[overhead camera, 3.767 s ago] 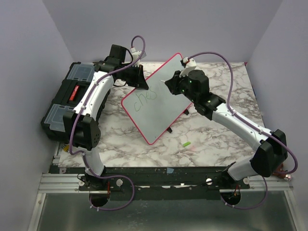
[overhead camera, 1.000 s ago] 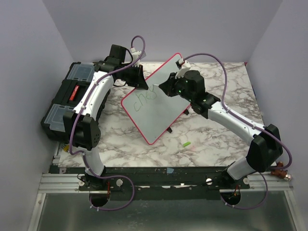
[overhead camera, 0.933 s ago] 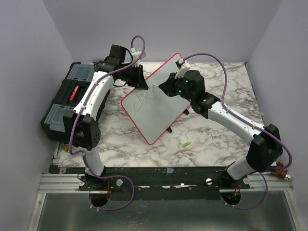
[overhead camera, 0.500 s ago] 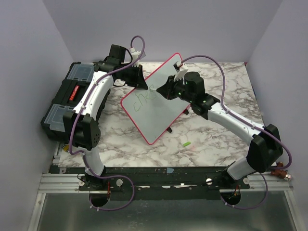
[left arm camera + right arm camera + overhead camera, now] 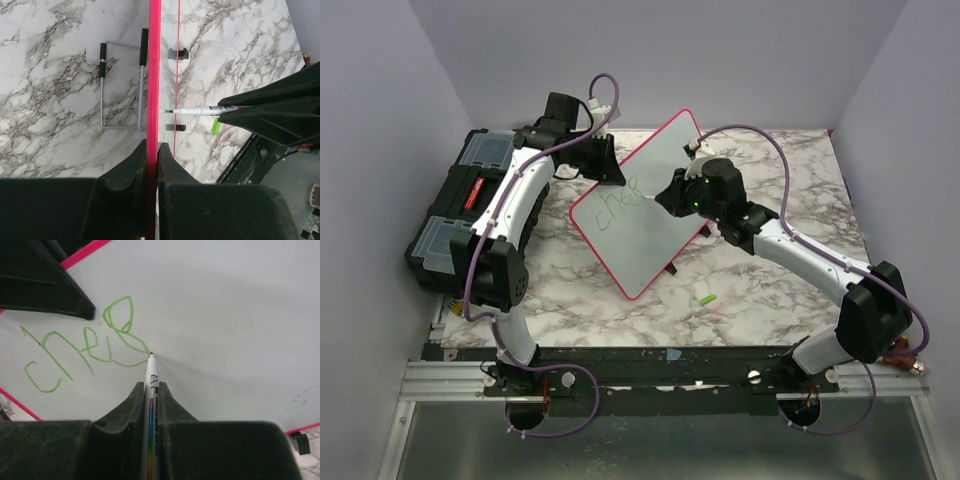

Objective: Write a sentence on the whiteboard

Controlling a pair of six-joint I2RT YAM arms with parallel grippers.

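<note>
Glossy white whiteboard (image 5: 650, 230), red-pink rim, resting tilted on marble table (image 5: 780, 170), its upper-left edge pinched by left hand (image 5: 152, 152); green lettering (image 5: 85, 350) beginning "che" near that edge, its last stroke touched by green marker (image 5: 151, 371) pinched in right hand (image 5: 150, 392).

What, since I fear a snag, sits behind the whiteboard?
In the left wrist view, a grey wire stand with black tips shows behind the whiteboard, marble table beyond it. From the top camera, the board hides that area.
</note>
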